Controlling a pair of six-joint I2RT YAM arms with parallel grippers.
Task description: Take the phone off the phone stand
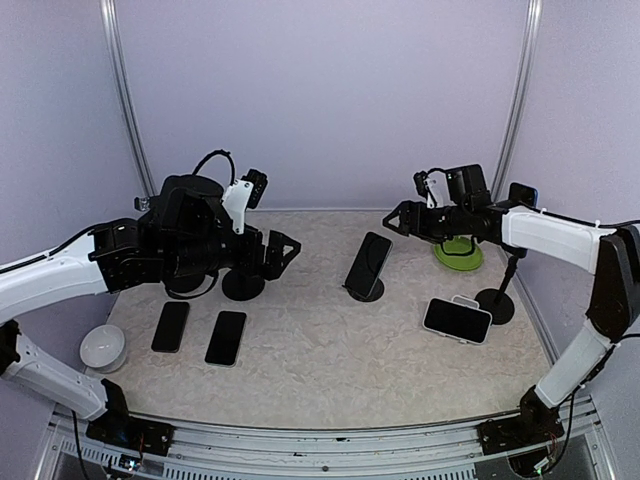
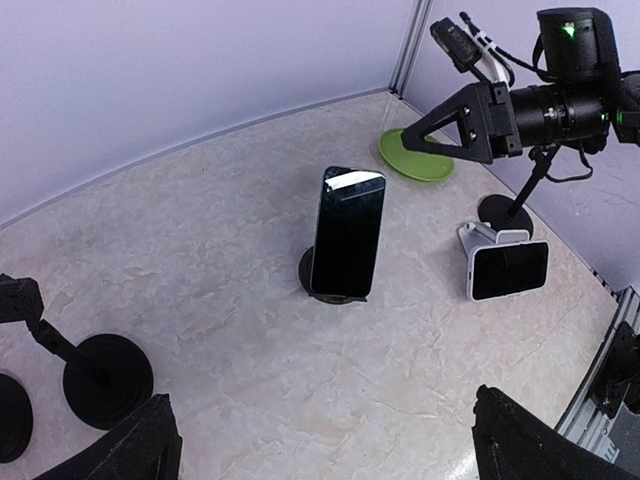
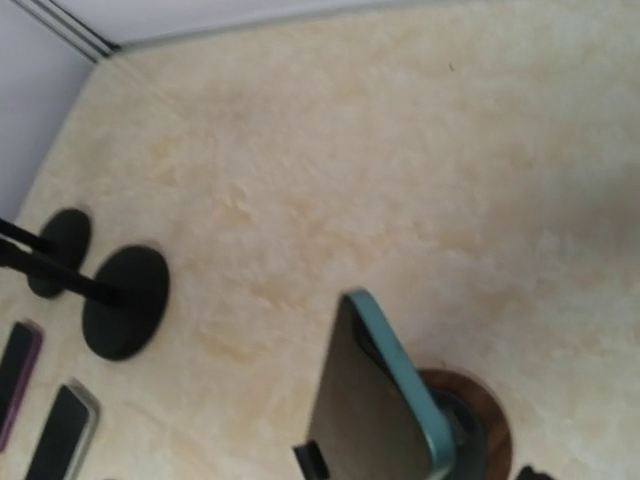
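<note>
The phone [image 1: 368, 262] has a dark screen and a teal edge. It leans upright on a round black phone stand [image 1: 366, 291] mid-table. In the right wrist view the phone [image 3: 385, 410] fills the lower middle, with the stand's base [image 3: 490, 425] behind it. My right gripper [image 1: 400, 220] hovers open just above and right of the phone's top, not touching it. Both of its fingertips [image 3: 312, 460] just show at the frame's bottom. My left gripper [image 1: 283, 250] is open to the phone's left, well apart. The left wrist view shows the phone [image 2: 347, 232] beyond its fingers [image 2: 150, 445].
A second phone [image 1: 457, 320] sits sideways on a white stand at the right. A green plate [image 1: 458, 254] and a black pole stand [image 1: 495, 305] are near it. Two phones [image 1: 171, 326] [image 1: 226, 337] lie flat at the left by a white bowl [image 1: 103, 347]. Another black stand [image 1: 243, 285] is under my left arm.
</note>
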